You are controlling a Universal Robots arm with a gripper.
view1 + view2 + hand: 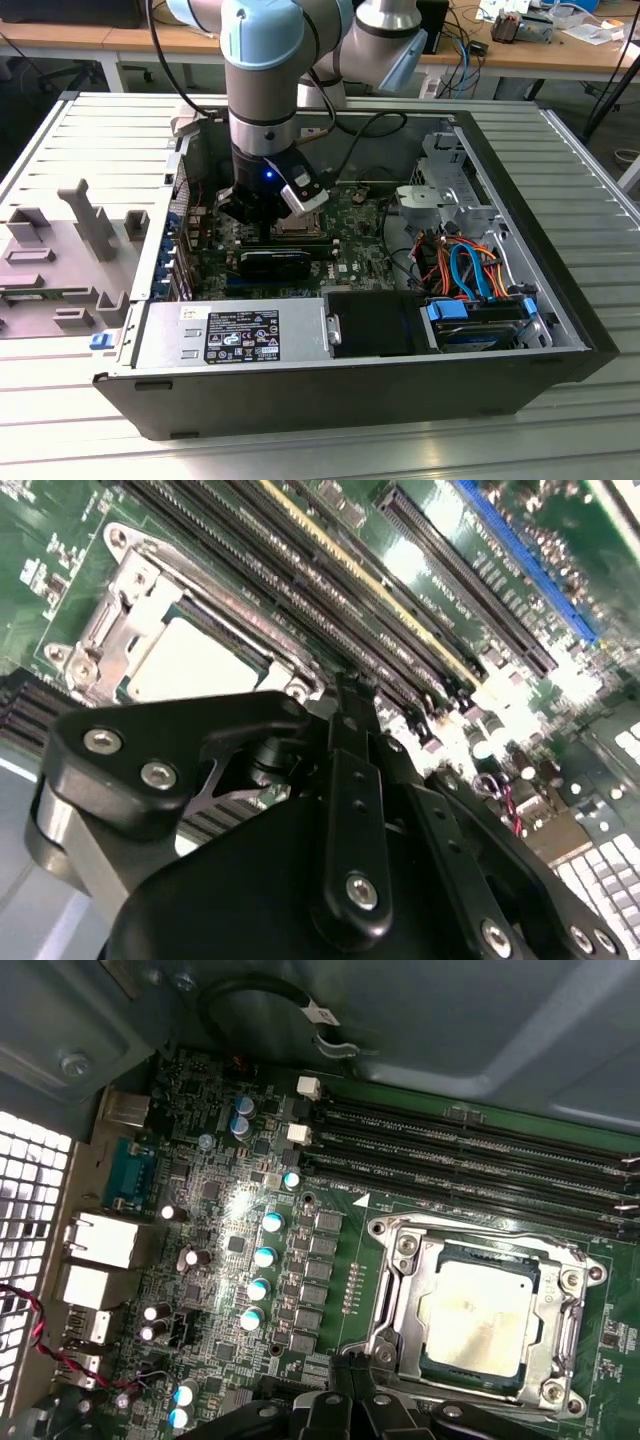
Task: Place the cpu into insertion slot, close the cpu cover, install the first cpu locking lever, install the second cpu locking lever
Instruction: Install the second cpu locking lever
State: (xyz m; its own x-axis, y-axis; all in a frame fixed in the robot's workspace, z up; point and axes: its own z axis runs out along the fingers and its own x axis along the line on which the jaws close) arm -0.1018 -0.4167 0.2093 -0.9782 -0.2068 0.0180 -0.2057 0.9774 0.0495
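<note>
The cpu (478, 1310), a flat silver-grey square, lies in the insertion slot (560, 1400) on the green motherboard (230, 1210). The silvery cpu cover (398, 1295) lies flat around the chip, which shows through its square cut-out. The second wrist view gives the same chip (195, 665) and cover frame (130, 605). My black gripper (350, 1375) is shut with nothing visible between its tips, which stand right at the socket's edge. In the second wrist view the gripper (345, 695) tapers to a point beside the socket corner. In the exterior view the gripper (262, 222) hangs low inside the open case.
Long black memory slots (470, 1145) run beside the socket. Rows of capacitors (262, 1255) and rear ports (100, 1240) lie on its other side. In the exterior view, a power supply (235, 335), drive cage (450, 190) and orange and blue cables (465, 265) fill the case around the board.
</note>
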